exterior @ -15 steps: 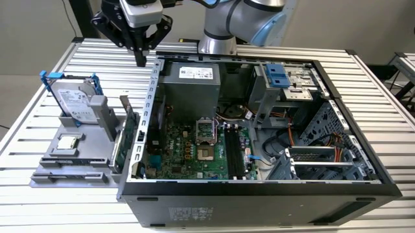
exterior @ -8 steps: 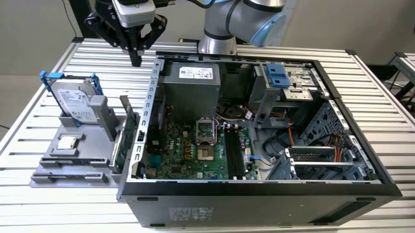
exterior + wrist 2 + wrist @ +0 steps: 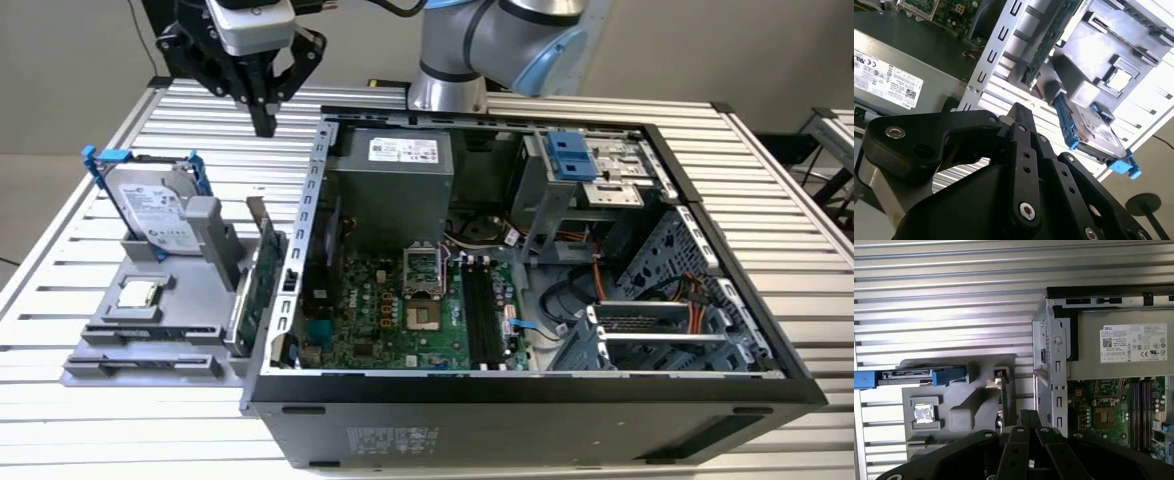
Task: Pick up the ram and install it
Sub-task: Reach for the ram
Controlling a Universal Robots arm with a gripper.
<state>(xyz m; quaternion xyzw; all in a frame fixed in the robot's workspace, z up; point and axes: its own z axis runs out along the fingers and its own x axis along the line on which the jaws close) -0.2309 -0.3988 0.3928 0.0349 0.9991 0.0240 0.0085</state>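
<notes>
The ram (image 3: 136, 328) seems to be the thin dark strip across the grey holder's (image 3: 134, 365) front edge; its details are unclear. The slatted metal bench (image 3: 80, 430) carries everything. Behind the strip stand a green card (image 3: 251, 290) and a blue-framed drive (image 3: 147, 210), beside the open computer case (image 3: 534, 415). Farthest back, the end effector (image 3: 264, 125) hangs empty, its fingers pressed together.

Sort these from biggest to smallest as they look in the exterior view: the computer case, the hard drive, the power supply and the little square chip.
Largest to smallest:
1. computer case
2. power supply
3. hard drive
4. square chip
No two look alike in size.
</notes>
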